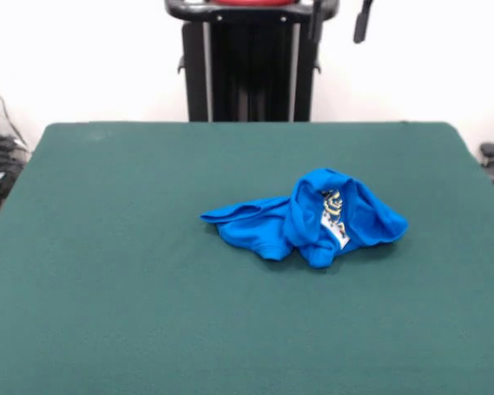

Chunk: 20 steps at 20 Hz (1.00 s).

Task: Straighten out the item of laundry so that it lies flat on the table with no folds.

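The T-shirt (309, 218) lies on the table (132, 288), somewhat right of the table's centre and roughly midway between the far edge and the near edge. It is well apart from all four edges and from every corner.

Condition of the T-shirt: crumpled, not flat. The fabric is bunched into a rounded heap on its right-hand part, which rises above the table surface. A flatter tongue of fabric extends from the heap toward the table's left edge and ends in a point. Several folds and overlapping layers are visible across the heap. A narrow strip of the print, white with yellow and dark marks, shows in a gap between folds near the middle of the heap; the rest of the print is hidden inside the folds.

The table surface around the T-shirt is dark green and smooth.

Arm and gripper: the robot's pedestal (251, 62) stands beyond the table's far edge. A dark part hangs at the top edge, right of the pedestal; it is a finger of the gripper. The jaws are open. Nothing touches the T-shirt.
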Available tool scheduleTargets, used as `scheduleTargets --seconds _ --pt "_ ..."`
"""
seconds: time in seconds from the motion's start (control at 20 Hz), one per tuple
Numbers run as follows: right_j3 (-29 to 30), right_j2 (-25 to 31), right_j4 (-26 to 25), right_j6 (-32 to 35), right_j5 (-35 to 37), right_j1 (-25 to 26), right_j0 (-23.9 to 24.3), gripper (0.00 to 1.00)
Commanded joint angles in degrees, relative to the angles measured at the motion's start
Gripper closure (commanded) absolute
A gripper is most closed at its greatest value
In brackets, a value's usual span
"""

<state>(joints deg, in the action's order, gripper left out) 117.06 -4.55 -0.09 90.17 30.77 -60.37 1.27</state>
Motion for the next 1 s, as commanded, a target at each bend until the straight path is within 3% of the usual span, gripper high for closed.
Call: scheduleTargets --seconds 0.05,0.25,0.65,1.0 --pt "-5.41 -1.89 1.68 17.53 -10.50 12.70 -0.12 0.00" --pt "-7.59 -3.39 4.38 19.39 -15.80 17.30 -0.41 0.00" --pt "-10.20 -4.20 10.62 18.37 -19.27 22.00 0.93 0.00" --pt "-11.86 1.04 14.47 16.21 -24.55 27.13 7.09 0.00"
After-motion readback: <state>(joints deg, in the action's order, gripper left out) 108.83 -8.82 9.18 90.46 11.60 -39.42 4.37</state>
